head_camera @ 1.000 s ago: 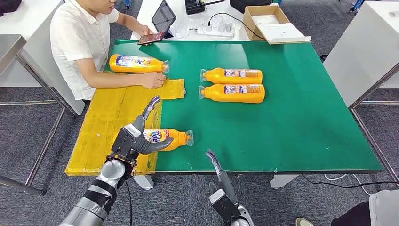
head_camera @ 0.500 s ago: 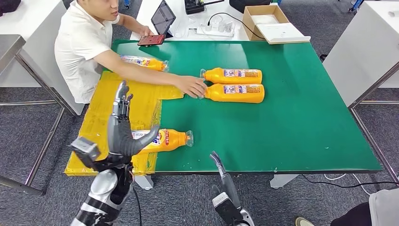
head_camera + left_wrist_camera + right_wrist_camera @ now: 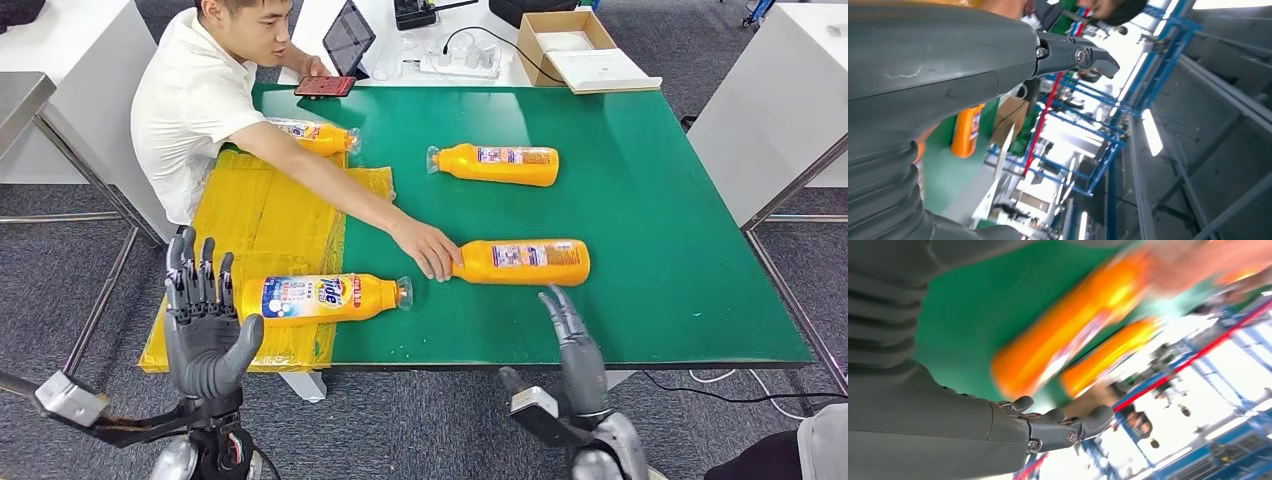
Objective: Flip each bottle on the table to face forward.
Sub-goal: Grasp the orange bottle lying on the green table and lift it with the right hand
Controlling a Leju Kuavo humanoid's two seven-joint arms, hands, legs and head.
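grey carpet floor [image 3: 700,420], white tables [image 3: 770,110] around.

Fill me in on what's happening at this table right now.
A humanoid robot stands at a green table where orange bottles are to be turned label-forward. Both its hands are raised and hold nothing: the left hand beside the near bottle, which shows its front label and lies partly on yellow sheeting; the right hand just short of the middle bottle. A seated person's hand touches that bottle's cap end. Two more bottles lie farther back.
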